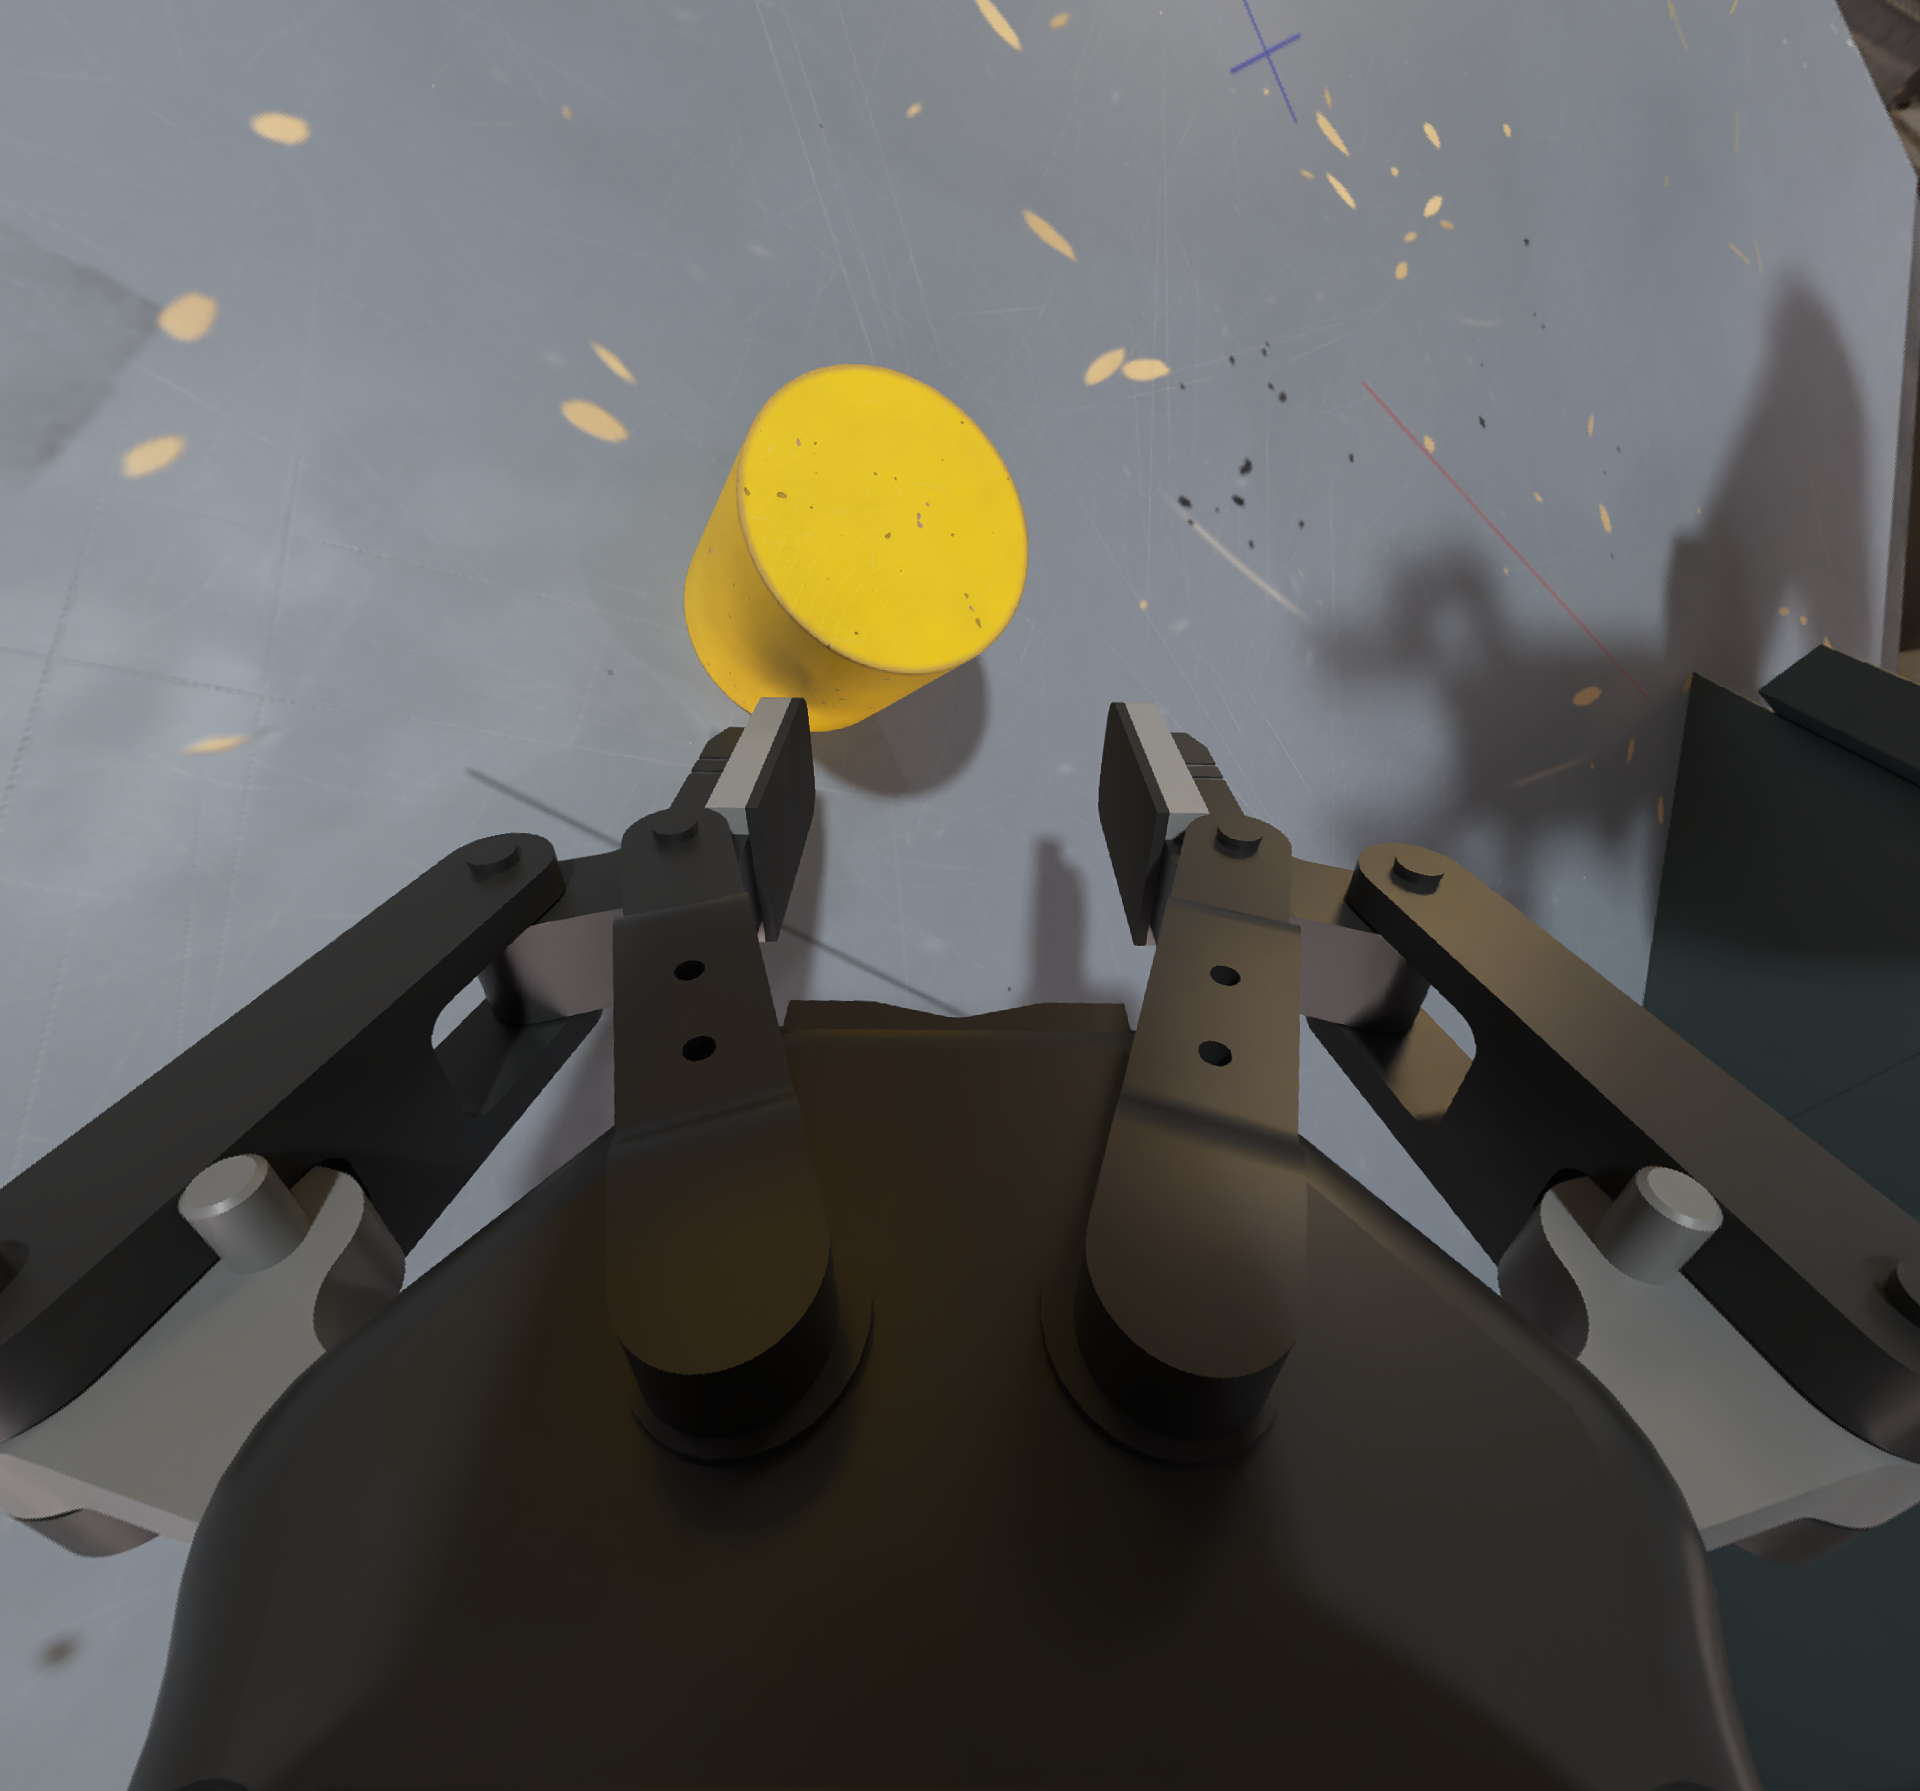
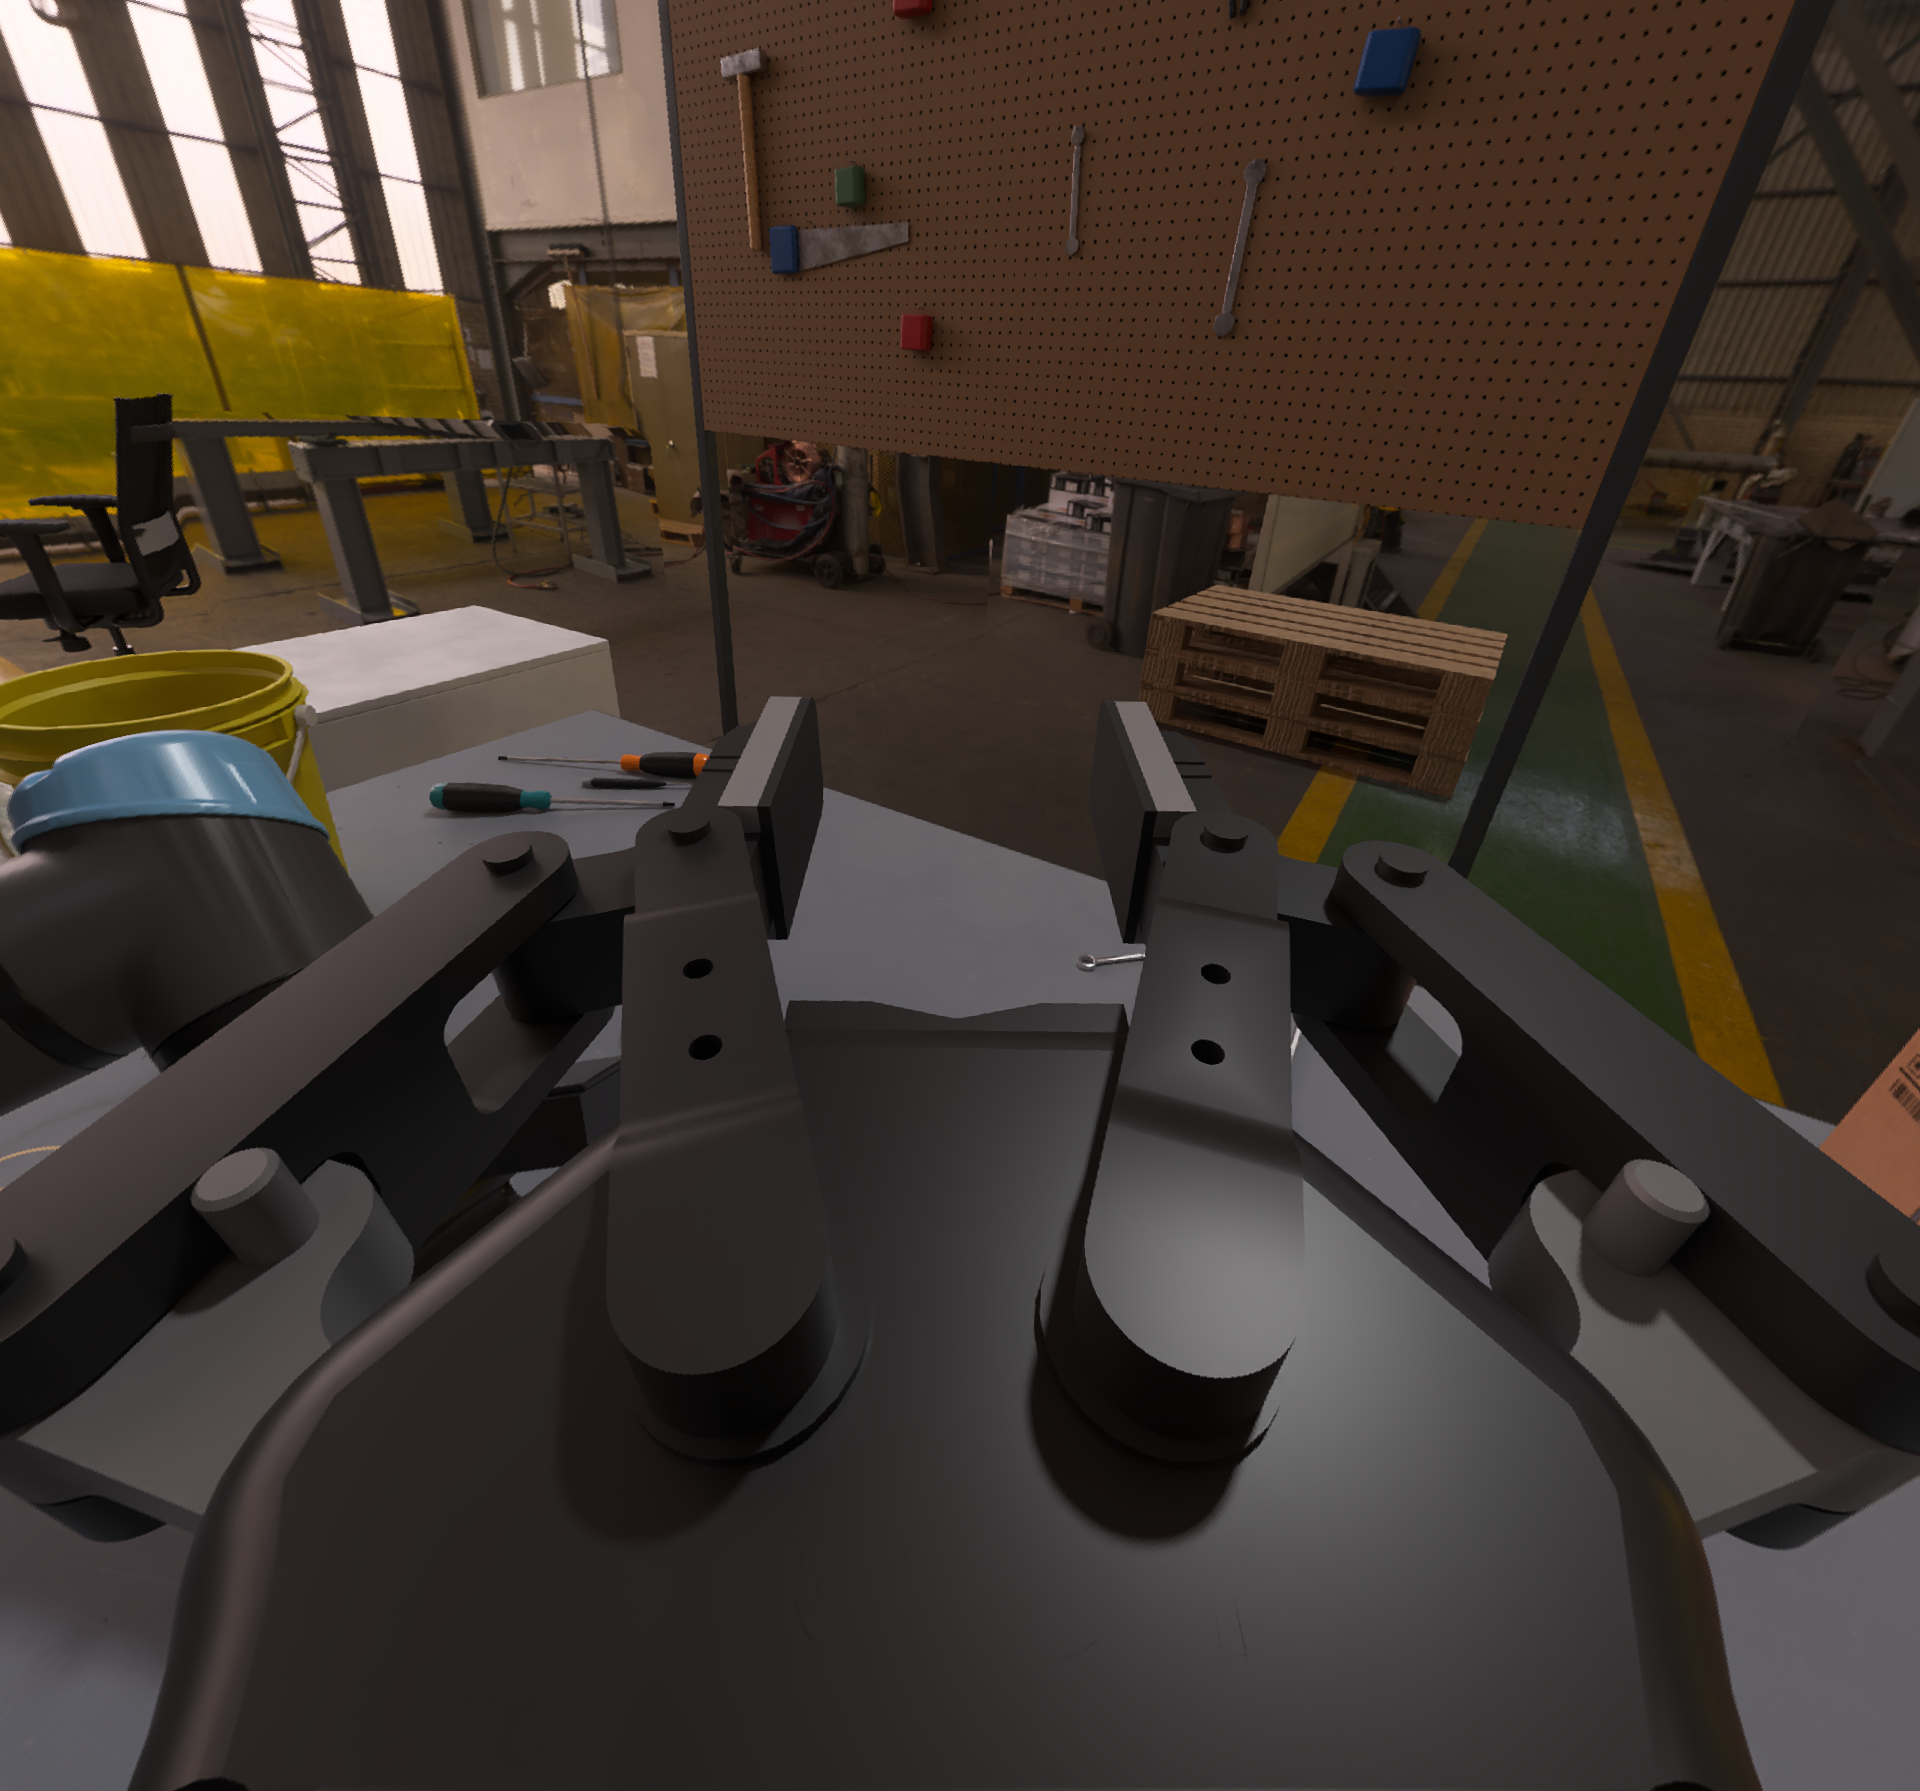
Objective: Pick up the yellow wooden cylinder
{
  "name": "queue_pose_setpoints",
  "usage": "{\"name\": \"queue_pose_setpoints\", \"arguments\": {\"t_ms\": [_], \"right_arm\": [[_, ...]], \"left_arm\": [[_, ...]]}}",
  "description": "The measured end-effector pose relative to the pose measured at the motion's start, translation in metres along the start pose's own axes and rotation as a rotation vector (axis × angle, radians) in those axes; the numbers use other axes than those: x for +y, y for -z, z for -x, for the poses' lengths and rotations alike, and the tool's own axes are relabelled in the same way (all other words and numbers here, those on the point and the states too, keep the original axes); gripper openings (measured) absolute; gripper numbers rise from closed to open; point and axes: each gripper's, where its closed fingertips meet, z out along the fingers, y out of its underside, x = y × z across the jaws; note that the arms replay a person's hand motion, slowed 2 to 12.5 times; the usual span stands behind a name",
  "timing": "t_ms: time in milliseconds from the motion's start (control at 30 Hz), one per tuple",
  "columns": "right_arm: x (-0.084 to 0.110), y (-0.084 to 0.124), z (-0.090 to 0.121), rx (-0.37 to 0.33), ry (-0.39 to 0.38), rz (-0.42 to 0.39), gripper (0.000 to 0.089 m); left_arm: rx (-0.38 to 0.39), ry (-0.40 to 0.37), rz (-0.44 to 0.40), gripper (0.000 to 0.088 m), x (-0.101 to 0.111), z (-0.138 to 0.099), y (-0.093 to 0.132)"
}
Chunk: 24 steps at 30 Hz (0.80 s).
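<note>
The yellow wooden cylinder [image 1: 857, 546] stands on the grey tabletop [image 1: 416, 598] in the left wrist view, its flat round top facing the camera. My left gripper [image 1: 956, 775] is open and empty, above the table. The cylinder lies just beyond the fingertips, a little left of the gap, and the left finger [image 1: 774, 775] overlaps its lower edge. My right gripper [image 2: 956, 775] is open and empty and points out level over the table toward the pegboard. The cylinder does not show in the right wrist view.
A dark block [image 1: 1797, 910] stands at the right edge of the left wrist view. In the right wrist view, screwdrivers [image 2: 499, 798] and a small wrench [image 2: 1107, 960] lie on the table, a yellow bucket [image 2: 145, 702] and an arm joint [image 2: 166, 868] at left, a pegboard [image 2: 1195, 214] with tools behind.
</note>
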Motion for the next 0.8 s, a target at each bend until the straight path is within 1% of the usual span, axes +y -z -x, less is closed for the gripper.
{"name": "queue_pose_setpoints", "arguments": {"t_ms": [100,200,300,367,467,567,700,800], "right_arm": [[0.01,0.001,0.006,0.005,-0.015,0.015,0.0499],[0.028,0.002,0.012,0.023,-0.02,0.051,0.0544],[0.055,0.004,0.015,0.062,-0.013,0.115,0.0585],[0.076,0.006,0.015,0.092,-0.006,0.171,0.0612],[0.111,0.01,0.018,0.124,0.004,0.264,0.0666],[0.145,0.012,0.025,0.129,0.0,0.352,0.0726],[0.186,0.014,0.038,0.106,-0.041,0.454,0.0814],[0.212,0.015,0.049,0.077,-0.085,0.521,0.085]], "left_arm": [[0.004,-0.005,-0.008,0.049,-0.001,0.0,0.004],[0.014,-0.014,-0.038,0.0459,-0.005,-0.002,0.014],[0.024,-0.029,-0.089,0.0449,-0.011,-0.004,0.03],[0.027,-0.041,-0.128,0.0447,-0.016,-0.005,0.043],[0.015,-0.063,-0.193,0.0442,-0.025,-0.003,0.068],[-0.026,-0.094,-0.27,0.044,-0.038,0.002,0.098],[-0.118,-0.155,-0.391,0.0433,-0.061,0.014,0.144],[-0.204,-0.218,-0.488,0.0407,-0.083,0.023,0.18]]}}
